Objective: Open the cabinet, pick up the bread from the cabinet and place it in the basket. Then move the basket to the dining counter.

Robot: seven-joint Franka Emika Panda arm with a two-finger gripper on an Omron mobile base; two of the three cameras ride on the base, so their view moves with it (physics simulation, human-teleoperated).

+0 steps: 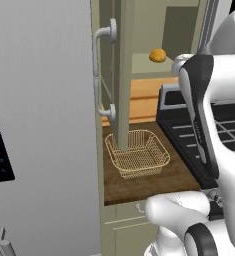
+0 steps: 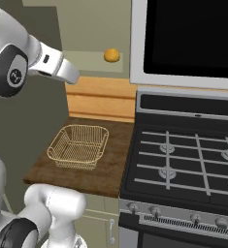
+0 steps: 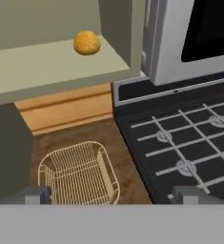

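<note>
Dark finger tips of the hand [image 3: 111, 194] stand wide apart, released and grasping nothing. The golden bread [image 3: 87, 42] sits on the shelf of the open cabinet [image 1: 123, 75], well beyond the hand. Below, the wire-mesh basket [image 3: 78, 173] rests empty on the brown surface [image 2: 110, 167] beside the stove [image 2: 183, 160].

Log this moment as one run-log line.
cabinet: door open | bread: on cabinet shelf, untouched | basket: empty, on narrow worktop beside stove | gripper: open, holding nothing
</note>
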